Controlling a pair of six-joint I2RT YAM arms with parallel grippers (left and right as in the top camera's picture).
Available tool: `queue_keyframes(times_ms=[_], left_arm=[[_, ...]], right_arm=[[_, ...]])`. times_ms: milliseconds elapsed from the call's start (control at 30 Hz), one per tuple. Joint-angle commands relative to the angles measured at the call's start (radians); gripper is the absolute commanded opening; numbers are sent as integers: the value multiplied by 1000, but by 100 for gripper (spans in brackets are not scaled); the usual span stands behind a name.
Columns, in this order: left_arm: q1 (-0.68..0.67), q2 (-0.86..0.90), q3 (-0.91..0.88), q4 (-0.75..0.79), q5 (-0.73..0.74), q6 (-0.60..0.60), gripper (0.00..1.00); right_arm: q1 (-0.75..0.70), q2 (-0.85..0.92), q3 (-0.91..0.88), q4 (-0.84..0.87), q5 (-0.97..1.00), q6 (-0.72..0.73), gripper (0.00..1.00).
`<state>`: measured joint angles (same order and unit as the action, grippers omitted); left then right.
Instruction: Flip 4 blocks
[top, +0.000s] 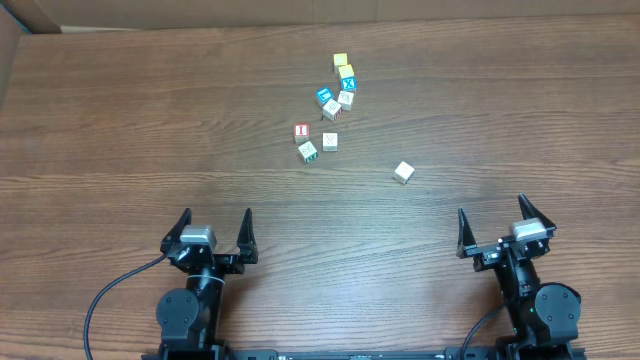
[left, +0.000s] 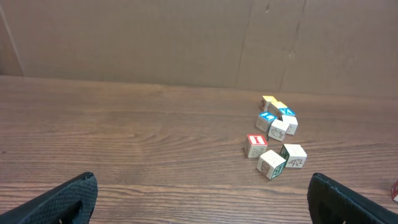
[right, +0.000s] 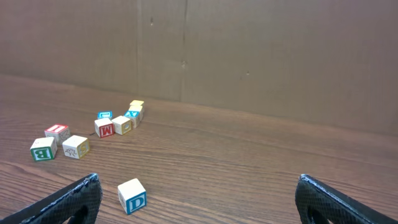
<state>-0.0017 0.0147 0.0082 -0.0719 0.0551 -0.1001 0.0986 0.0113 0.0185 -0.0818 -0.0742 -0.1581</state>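
Finds both arms parked along the bottom edge of the overhead view: left gripper (top: 215, 222) at lower left, right gripper (top: 492, 210) at lower right, each with jaws spread wide and holding nothing. Reads as a ready pose, drawn back from the work and facing it.

Places the pieces above centre on the wooden table (top: 120, 120). Shows the red-and-white block (top: 301, 131), green-marked block (top: 308, 151) and a cream block (top: 330, 141) bunched close together, and a lone cream block (top: 403, 172) well apart toward the right. Leaves the yellow blocks (top: 343, 66) and blue-topped blocks (top: 324, 96) crowded at the upper end of the scatter.

Suggests the lone cream block as the easiest first pick, being free on every side. Cannot tell from the faces alone whether any has been flipped.
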Motion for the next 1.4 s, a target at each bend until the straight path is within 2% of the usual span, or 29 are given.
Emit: queue_keyframes(times_ms=[0, 967, 1200, 1367], left_arm=[[8, -10, -3, -2, -4, 19, 100], [8, -10, -3, -2, -6, 19, 100], [8, -10, -3, 1, 16, 8, 100], [8, -10, 6, 1, 139, 6, 100]], right_arm=[[-5, -8, -11, 4, 5, -3, 100], [-5, -8, -11, 4, 5, -3, 100], [-5, -8, -11, 5, -14, 110, 100], [-5, -8, 11, 2, -86, 118, 100]])
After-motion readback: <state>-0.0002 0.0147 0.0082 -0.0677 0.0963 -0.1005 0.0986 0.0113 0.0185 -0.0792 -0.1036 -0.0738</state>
